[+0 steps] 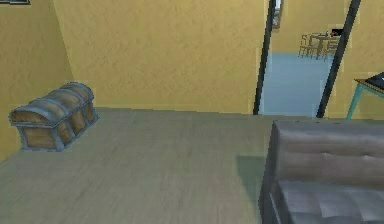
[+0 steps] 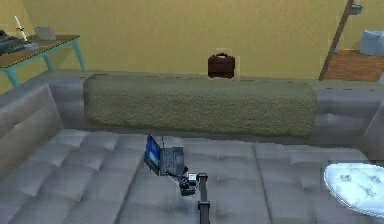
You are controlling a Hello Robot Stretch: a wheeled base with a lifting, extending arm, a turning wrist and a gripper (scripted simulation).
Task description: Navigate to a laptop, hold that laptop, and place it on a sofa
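Dark blue-screened open laptop (image 2: 160,157) over grey tufted leather sofa (image 2: 60,150), mid-seat, gripper (image 2: 180,174) at it, can't tell if held. Soft padding could tip it, imo.

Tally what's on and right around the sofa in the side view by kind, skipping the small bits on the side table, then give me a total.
sofa: 1
side table: 1
laptop: 1
briefcase: 1
blanket: 1
pillow: 1
Total: 6
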